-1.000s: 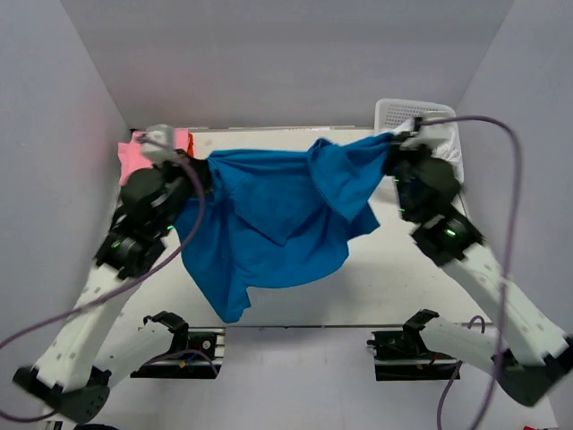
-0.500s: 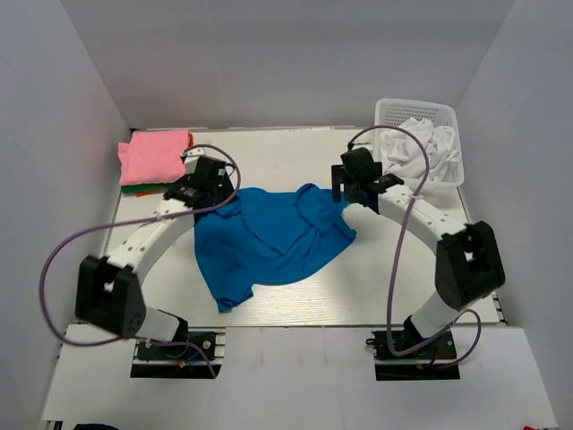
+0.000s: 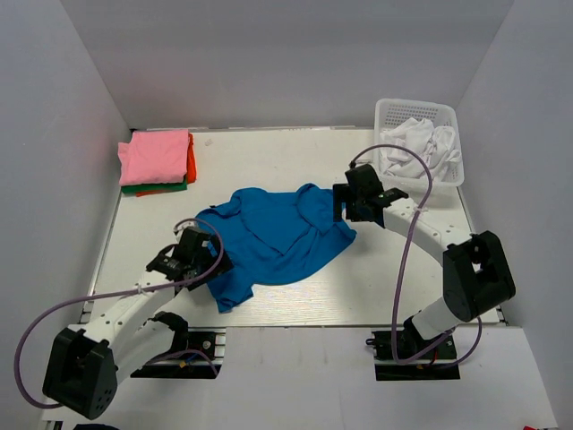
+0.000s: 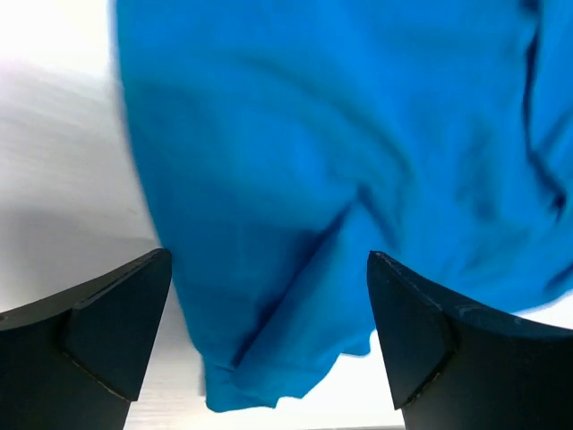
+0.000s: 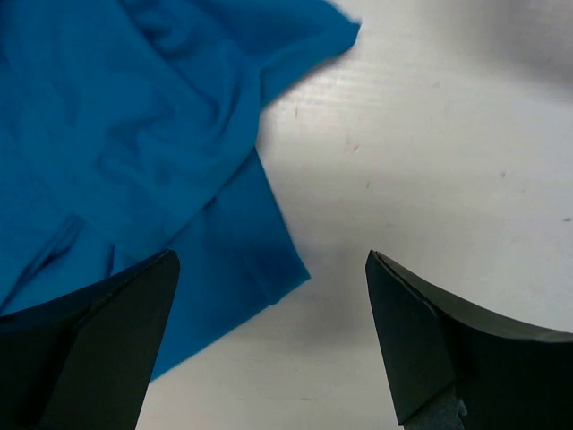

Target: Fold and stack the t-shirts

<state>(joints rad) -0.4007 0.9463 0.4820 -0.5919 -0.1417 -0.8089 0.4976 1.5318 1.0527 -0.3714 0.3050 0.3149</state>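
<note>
- Blue cloth, limp and rumpled: the large blue t-shirt (image 3: 273,237) lies in a loose heap on the table (image 3: 295,152), left of the white basket (image 3: 416,104) and nearer to me, well apart from it.
- Both my grippers stand spread wide with nothing in them. The right gripper (image 5: 270,260) is poised over the shirt's basket-side edge, and the left gripper (image 4: 269,264) over the hem on the side away from the basket.
- Soft and light, I judge. It should sag from whatever point I lift and keep no crease unless pressed flat. Nothing here can break, but thin cloth may slip out of a shallow pinch.
- Best hold, in my view: the outer corner showing under my right gripper and the hem corner under my left, each taken deep and as a single layer.
- Far left of the basket, along the same back edge, a pink t-shirt (image 3: 157,155) tops the folded stack (image 3: 161,186). White t-shirts (image 3: 416,143) fill the basket itself.
</note>
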